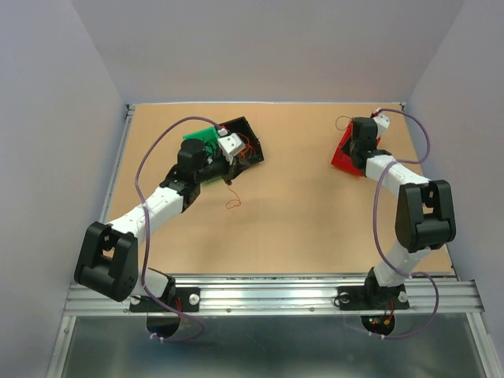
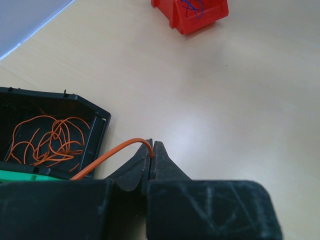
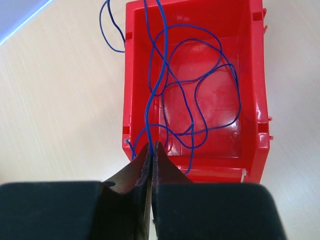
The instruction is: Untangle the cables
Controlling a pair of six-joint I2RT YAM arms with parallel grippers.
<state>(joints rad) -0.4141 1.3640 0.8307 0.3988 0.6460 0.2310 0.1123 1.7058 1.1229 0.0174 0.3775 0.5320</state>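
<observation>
My left gripper [image 2: 151, 150] is shut on a thin orange cable [image 2: 112, 151] that arcs out to the left, well above the table. It hovers beside the black bin [image 2: 97, 125], which holds a tangle of orange cables [image 2: 47, 140]. In the top view the left gripper [image 1: 236, 151] is at the black bin [image 1: 250, 134]. My right gripper [image 3: 151, 146] is shut on a thin blue cable [image 3: 154, 85] above the near wall of the red bin [image 3: 257, 100]. More blue cable loops [image 3: 215, 85] lie inside it. In the top view the right gripper [image 1: 358, 150] is over the red bin [image 1: 343, 160].
A green bin [image 1: 206, 134] stands against the black bin on its left, and its edge shows in the left wrist view [image 2: 22, 175]. A small loose orange cable loop [image 1: 233, 203] lies on the tan table [image 1: 299, 213]. One blue cable end [image 3: 107, 30] hangs outside the red bin's left wall.
</observation>
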